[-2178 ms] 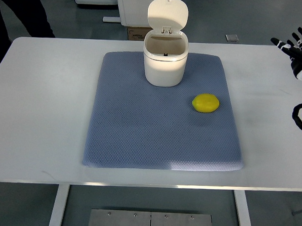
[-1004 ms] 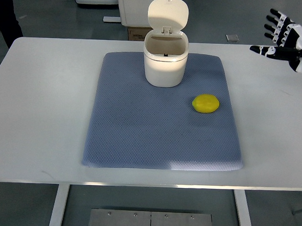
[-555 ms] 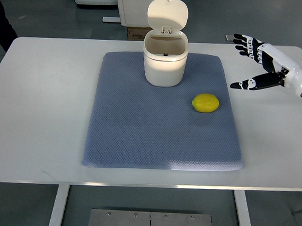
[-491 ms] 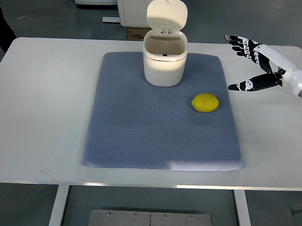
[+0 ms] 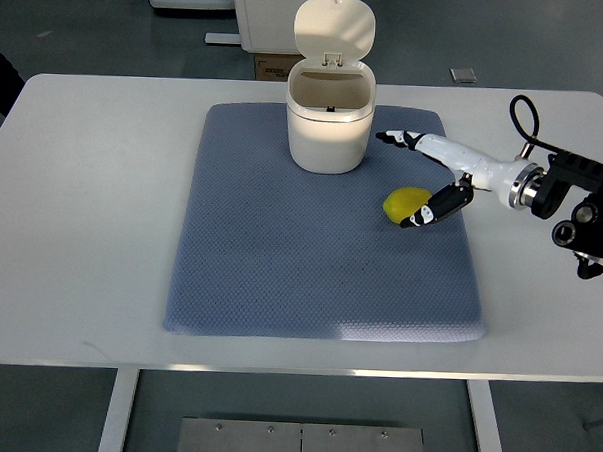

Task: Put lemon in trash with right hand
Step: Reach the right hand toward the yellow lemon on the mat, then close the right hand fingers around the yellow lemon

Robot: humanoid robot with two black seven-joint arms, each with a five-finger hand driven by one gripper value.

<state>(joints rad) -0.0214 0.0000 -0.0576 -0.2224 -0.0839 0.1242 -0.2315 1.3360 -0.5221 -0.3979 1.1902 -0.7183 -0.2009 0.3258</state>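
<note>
A yellow lemon [image 5: 402, 202] lies on the blue mat [image 5: 310, 256], right of centre. The white trash bin [image 5: 329, 112] stands at the mat's far middle with its lid flipped up and its mouth open. My right hand [image 5: 414, 181] reaches in from the right edge and is open around the lemon: the fingers stretch above its far side toward the bin, the thumb lies at its near right. The hand hides part of the lemon's right side. I cannot tell whether it touches the fruit. The left arm is out of view.
The mat lies on a white table [image 5: 82, 206]. My right forearm and its cable [image 5: 568, 193] hang over the table's right side. Beyond the far edge are a cardboard box [image 5: 273, 65] and white equipment on the floor; a dark sleeve shows at the far left.
My right hand has swung in from the table's far right corner to the lemon, spreading open over it. The lemon and bin have stayed put.
</note>
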